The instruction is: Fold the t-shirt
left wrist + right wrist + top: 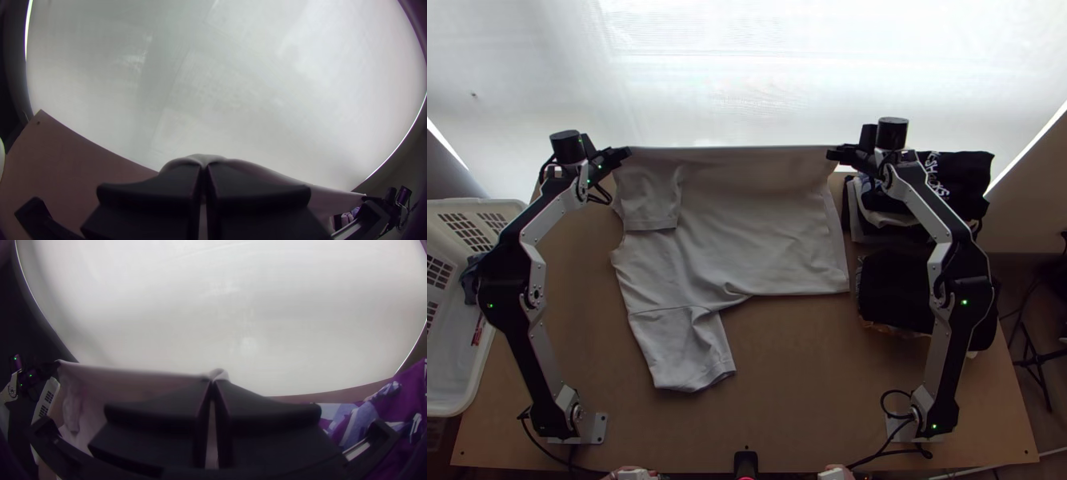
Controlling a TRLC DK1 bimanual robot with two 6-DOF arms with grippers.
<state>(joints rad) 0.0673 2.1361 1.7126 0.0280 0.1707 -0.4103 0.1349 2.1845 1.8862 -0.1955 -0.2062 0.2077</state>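
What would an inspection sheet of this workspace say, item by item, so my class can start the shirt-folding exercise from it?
Surface: flat light-brown wooden table, partly covered.
Job's things: pale grey short-sleeved fabric t-shirt, far edge raised taut, the rest spread with slight wrinkles.
Clutter: stacked dark and light garments at right; white plastic slotted basket at left, cloth inside.
End effectors: black left end effector and black right end effector, both closed on the t-shirt's raised edge.
Cables: thin black cables near both arm bases.
Surroundings: bright white backdrop beyond the table.
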